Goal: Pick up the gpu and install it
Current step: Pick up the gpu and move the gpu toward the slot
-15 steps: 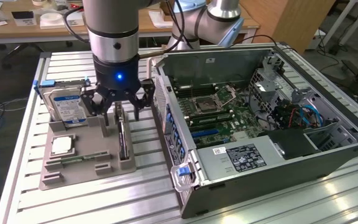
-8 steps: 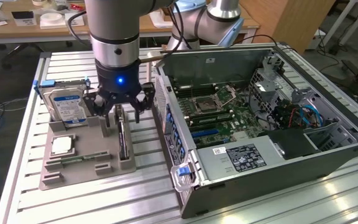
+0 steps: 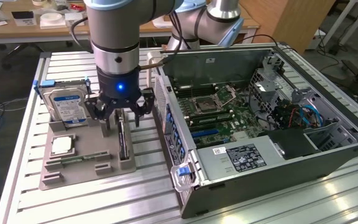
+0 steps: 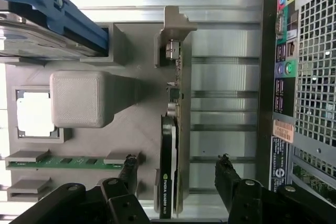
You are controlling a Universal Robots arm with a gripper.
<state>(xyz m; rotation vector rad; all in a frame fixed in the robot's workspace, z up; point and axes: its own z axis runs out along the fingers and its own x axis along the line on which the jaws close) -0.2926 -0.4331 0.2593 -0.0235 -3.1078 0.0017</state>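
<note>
In the exterior view my arm point(image 3: 118, 51) comes down from the upper edge, where the rest of it is cut off. My gripper point(image 3: 121, 117) hangs over the grey tray point(image 3: 86, 175) on the slatted table point(image 3: 73, 205). My jaws stand wide and hold nothing. The gpu point(image 3: 124, 141) stands on edge in a tray slot right below me, a thin dark strip. Its far end is hidden behind my fingers point(image 3: 102, 116), and I cannot tell whether they reach down to its level. A drive point(image 3: 67, 100) stands upright in the tray toward the exterior view's left, and the cpu point(image 3: 62, 145) lies flat in front of it. The open case point(image 3: 260, 116) lies just beside the tray on the exterior view's right.

In the wrist view the gpu point(image 4: 169, 145) runs edge-on between my two fingers point(image 4: 129, 170), with a clear gap on each side, so neither touches it. Its silver bracket point(image 4: 176, 27) shows at the far end. The near end passes under my gripper point(image 4: 177, 174) and is cut off by the frame. The small white lettering on its dark edge is hard to read. A grey block point(image 4: 79, 98) rises from the tray point(image 4: 134, 40) beside the card. The cpu point(image 4: 34, 114) and a green memory stick point(image 4: 63, 161) lie in their pockets. The drive point(image 4: 47, 19) with its blue rail is cut off at the frame edge, and of the case point(image 4: 310, 77) I see rear ports and a grille
</note>
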